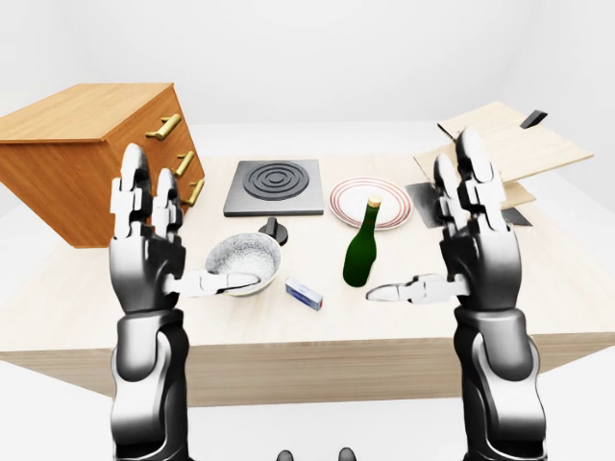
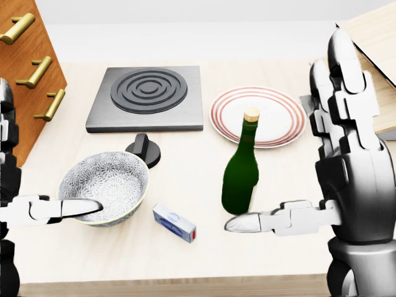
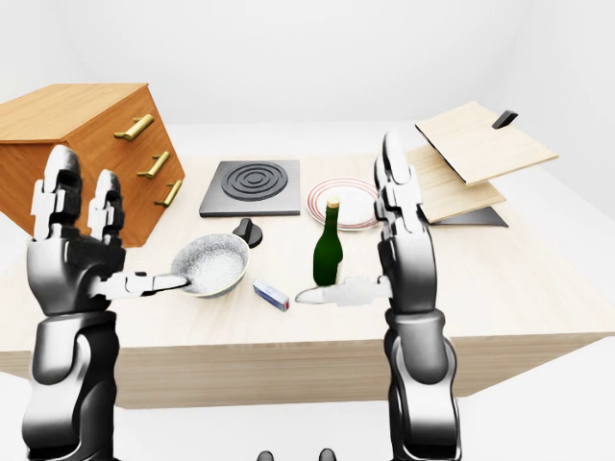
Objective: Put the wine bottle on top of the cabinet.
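Both hands open, raised: left hand [image 1: 144,240], right hand [image 1: 476,240]. Wine bottle [image 2: 241,173] upright mid-worktop [image 2: 185,253], ungripped; cabinet [image 1: 86,158] at left edge.

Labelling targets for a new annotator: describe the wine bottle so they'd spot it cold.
Start at the light wooden table and find the red-ringed plate beside the black burner. Just below the plate in the head view stands the wine bottle, upright. It is the only tall thing on the table: dark green glass with a tan cork top, unlike the low patterned bowl to its left.
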